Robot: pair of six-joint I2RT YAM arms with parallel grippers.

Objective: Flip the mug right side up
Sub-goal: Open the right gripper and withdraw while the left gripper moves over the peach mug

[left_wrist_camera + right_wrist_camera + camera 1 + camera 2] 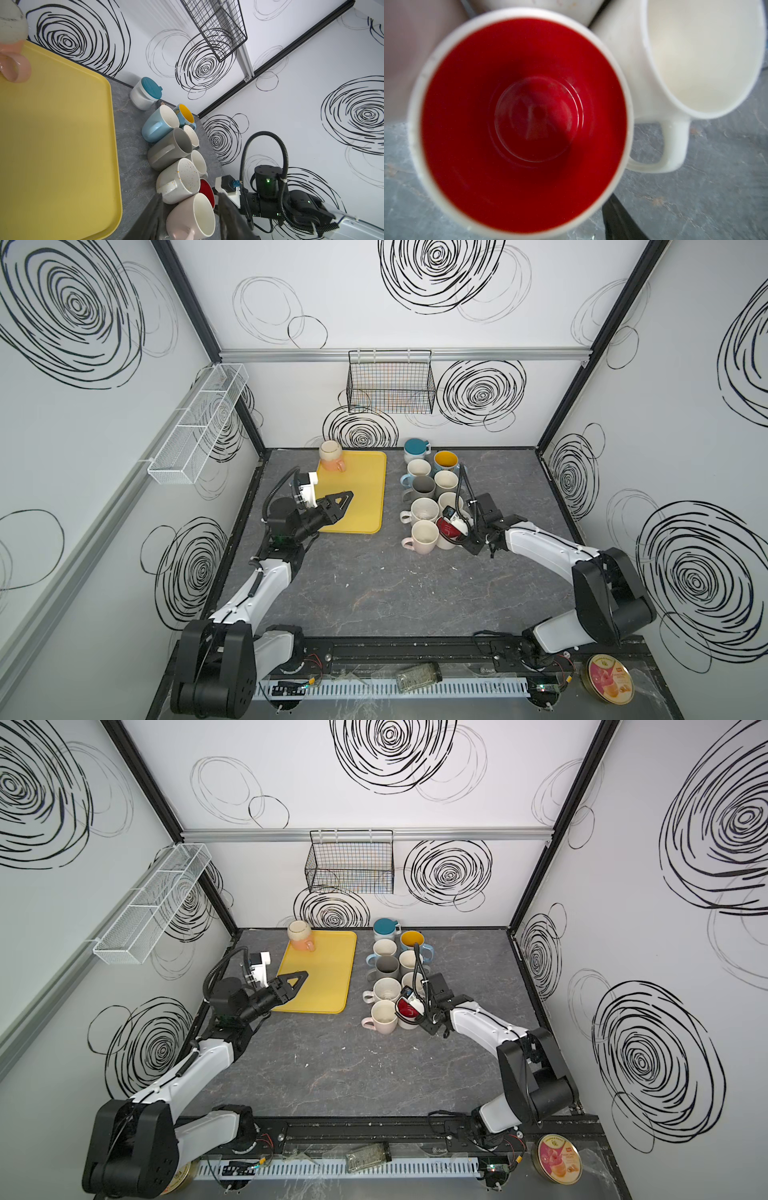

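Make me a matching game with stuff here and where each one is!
Things: 1 peach mug; 2 red-lined mug; 3 round tin; 4 left gripper.
Places: A over the yellow tray; B on that tray's back corner; C at the front right edge; D under the right gripper.
Pairs: 1-B, 2-D, 3-C, 4-A.

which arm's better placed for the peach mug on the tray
left: the left end effector hovers open over the yellow plastic tray holding the peach ceramic mug; the right end effector is at the red-lined white mug
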